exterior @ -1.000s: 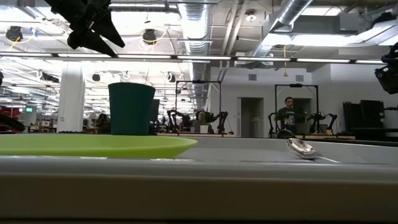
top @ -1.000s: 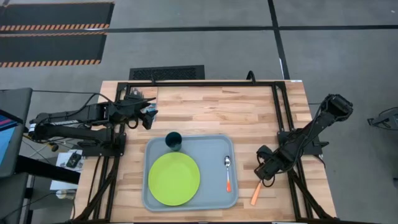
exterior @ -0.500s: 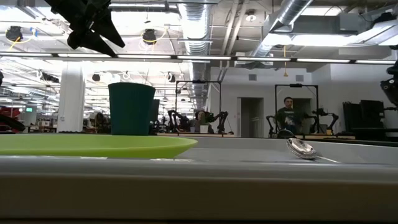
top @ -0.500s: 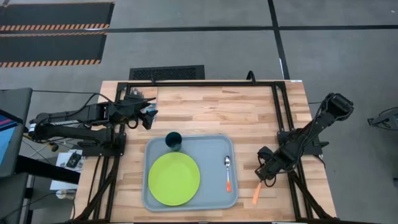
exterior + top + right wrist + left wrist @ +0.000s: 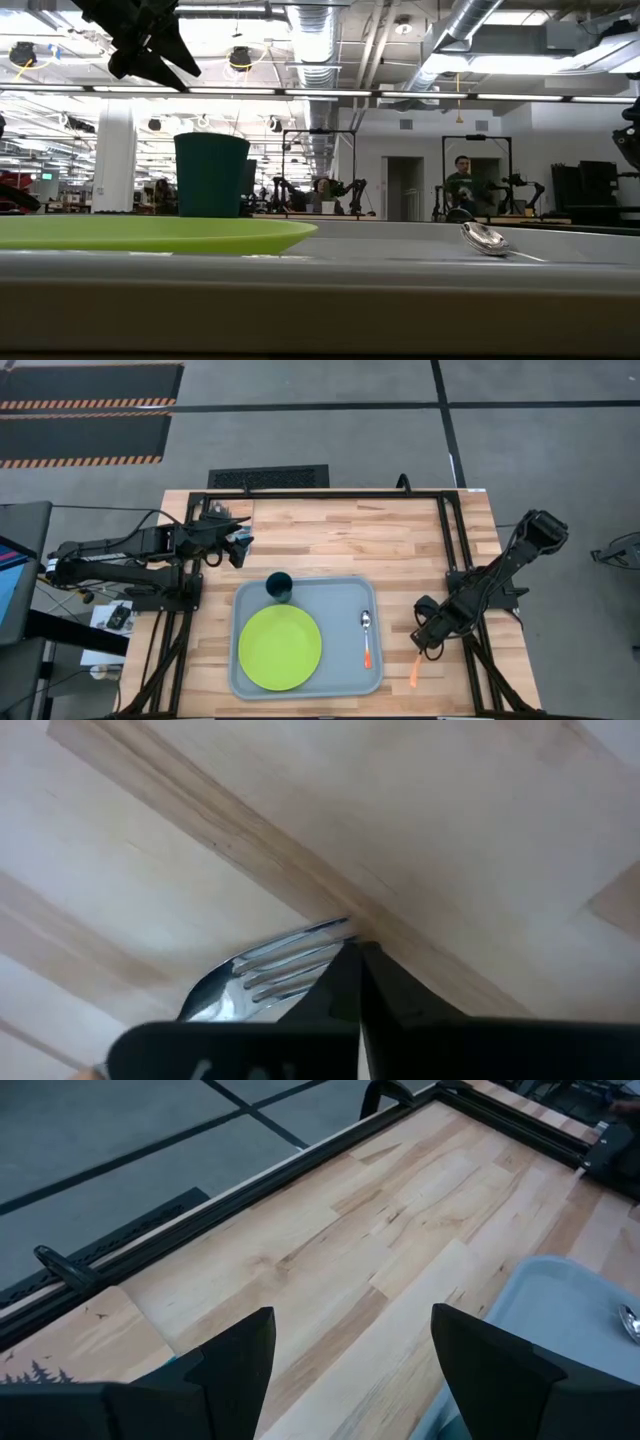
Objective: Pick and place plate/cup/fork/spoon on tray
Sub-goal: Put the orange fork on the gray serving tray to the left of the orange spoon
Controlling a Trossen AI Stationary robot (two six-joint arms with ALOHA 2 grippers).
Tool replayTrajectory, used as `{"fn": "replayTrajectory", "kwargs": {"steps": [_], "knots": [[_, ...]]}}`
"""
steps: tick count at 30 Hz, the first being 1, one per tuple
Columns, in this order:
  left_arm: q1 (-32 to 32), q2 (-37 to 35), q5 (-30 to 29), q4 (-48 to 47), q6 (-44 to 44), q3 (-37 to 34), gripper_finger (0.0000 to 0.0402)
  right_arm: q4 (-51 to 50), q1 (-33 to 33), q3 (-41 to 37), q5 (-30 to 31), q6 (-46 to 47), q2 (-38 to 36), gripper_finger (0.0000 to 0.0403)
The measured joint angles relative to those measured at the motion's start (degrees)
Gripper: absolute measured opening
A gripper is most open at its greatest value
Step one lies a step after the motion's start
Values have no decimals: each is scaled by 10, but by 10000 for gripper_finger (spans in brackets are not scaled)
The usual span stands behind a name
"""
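At nine o'clock of the table the left gripper [image 5: 240,546] waits above a printed picture card, its two dark fingers [image 5: 232,1362] spread wide with nothing between them, likely parked clear of the work.

Centre, the large grey-blue rectangular tray [image 5: 340,592] with its raised rim carries three things: the small dark teal cup [image 5: 279,585] at its eleven o'clock corner, the round lime-green plate [image 5: 280,647] filling its seven o'clock side, and the orange-handled spoon with a rounded silver bowl [image 5: 367,637] lying at its three o'clock edge.

The fork with silver tines and orange handle [image 5: 416,669] lies off the tray, at four o'clock of the table. The right gripper [image 5: 427,642] is low over its head, fingers drawn together on the tines [image 5: 285,967], apparently gripping to lift it.

The table is pale butcher-block wood [image 5: 340,540] framed by black rails; beyond it is a bright workshop hall where a person [image 5: 461,187] stands far off.
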Motion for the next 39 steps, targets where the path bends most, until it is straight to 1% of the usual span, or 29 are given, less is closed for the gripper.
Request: {"fn": "replayTrajectory", "kwargs": {"steps": [4, 7, 12, 18, 22, 29, 32, 34, 36, 39], "knots": [[0, 0, -5, 0, 0, 0, 257, -33, 0, 23, 5, -1, 0, 6], [0, 0, -5, 0, 0, 0, 257, -59, 0, 40, 15, -2, 0, 7], [0, 0, -5, 0, 1, 0, 257, -70, 0, 53, 18, -5, 0, 5], [0, 0, -5, 0, 9, 0, 257, -69, 0, 67, 28, -28, 0, 22], [0, 0, -5, 0, 9, 0, 257, -73, -3, 70, 28, -38, 0, 60], [0, 0, -5, 0, 9, 0, 257, -62, -13, 62, 2, -67, -1, 173], [0, 0, -5, 0, 9, 0, 257, -34, -18, 47, -4, -78, -1, 209], [0, 0, -5, 0, 9, 0, 257, -5, -22, 34, -5, -85, -1, 220], [0, 0, -5, 0, 9, 0, 257, 17, -27, 20, -6, -91, -1, 221], [0, 0, -5, 0, 9, 0, 257, 22, -36, 11, -17, -110, -1, 208]]}}
